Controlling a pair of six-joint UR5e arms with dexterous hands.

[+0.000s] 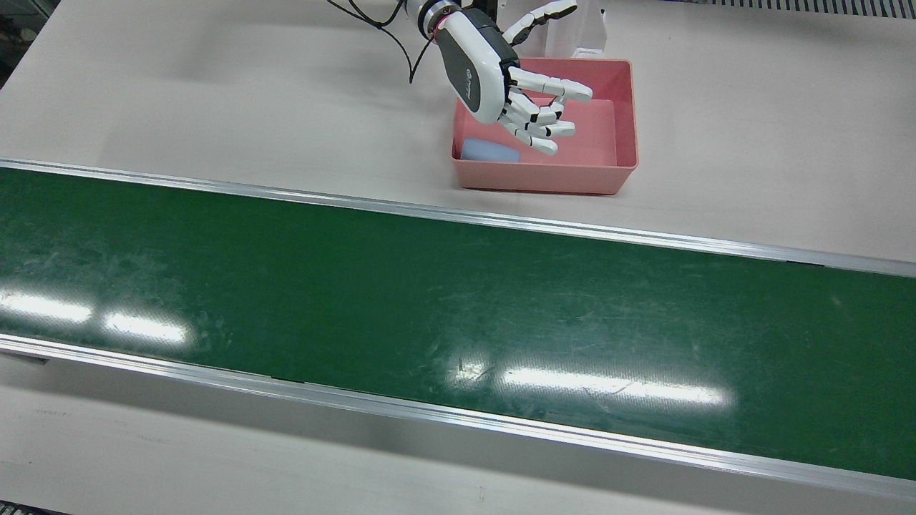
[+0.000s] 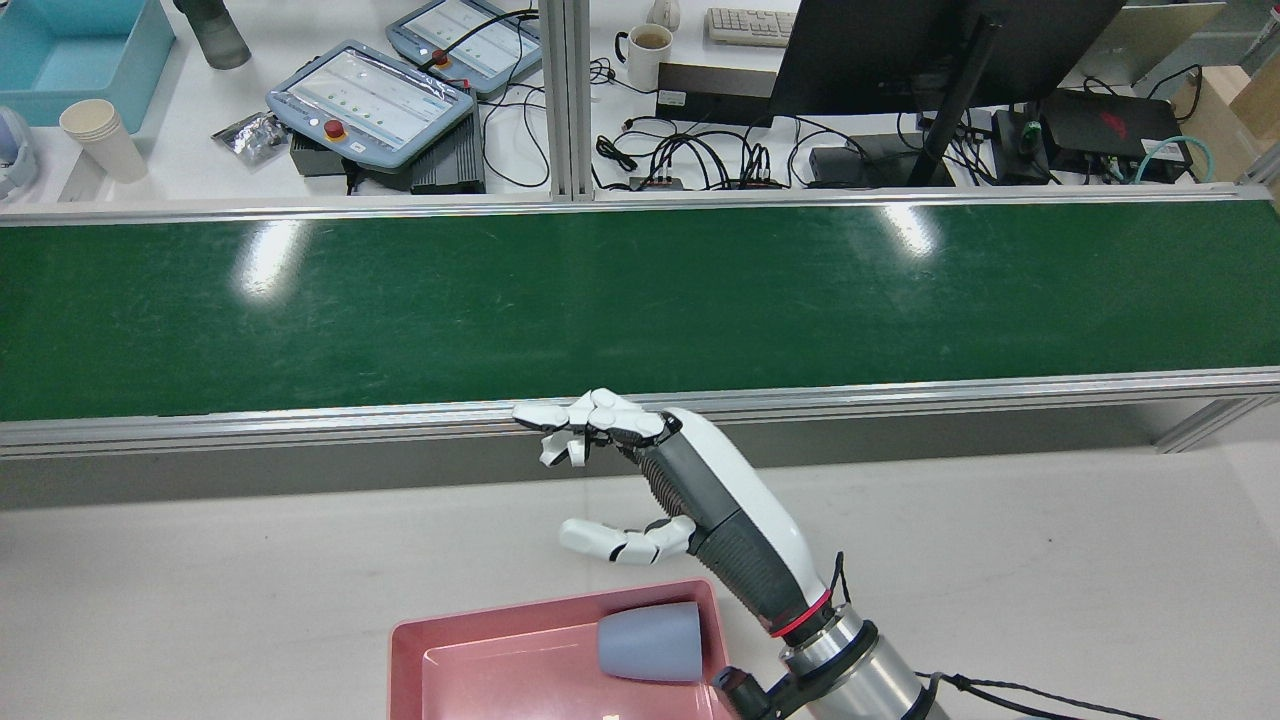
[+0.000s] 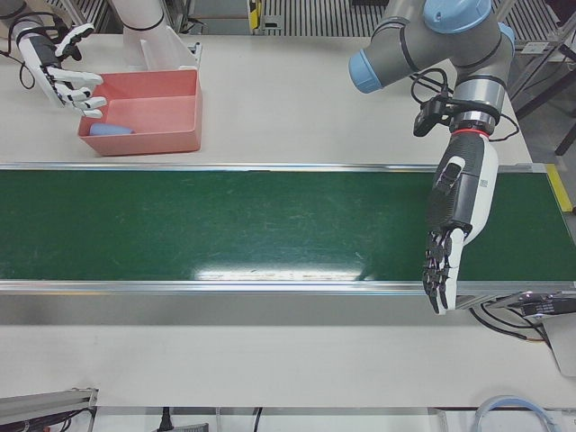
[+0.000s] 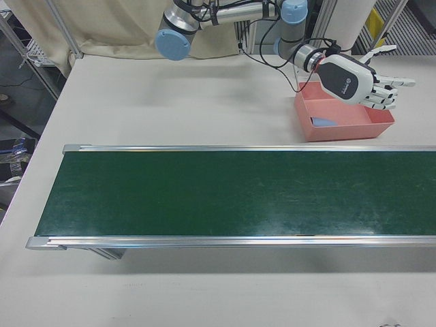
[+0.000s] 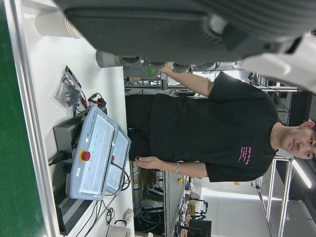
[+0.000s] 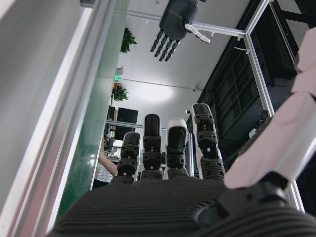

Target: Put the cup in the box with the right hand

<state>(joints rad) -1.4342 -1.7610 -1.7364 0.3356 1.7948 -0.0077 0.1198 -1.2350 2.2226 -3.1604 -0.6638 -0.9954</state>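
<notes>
A pale blue cup (image 1: 489,151) lies on its side inside the pink box (image 1: 621,114), against the box's left wall in the front view. The same cup (image 2: 650,641) shows in the rear view, in the box (image 2: 410,650). My right hand (image 1: 512,82) hovers above the box, open, fingers spread and holding nothing; it also shows as the right hand (image 4: 364,83) and the right hand (image 2: 640,470). My left hand (image 3: 454,229) hangs open over the far end of the green belt, fingers pointing nearly level.
The green conveyor belt (image 1: 458,322) with aluminium rails runs across the table in front of the box. Behind the belt a desk holds teach pendants (image 2: 370,100), paper cups (image 2: 100,135), a monitor and cables. A person (image 5: 217,133) stands there.
</notes>
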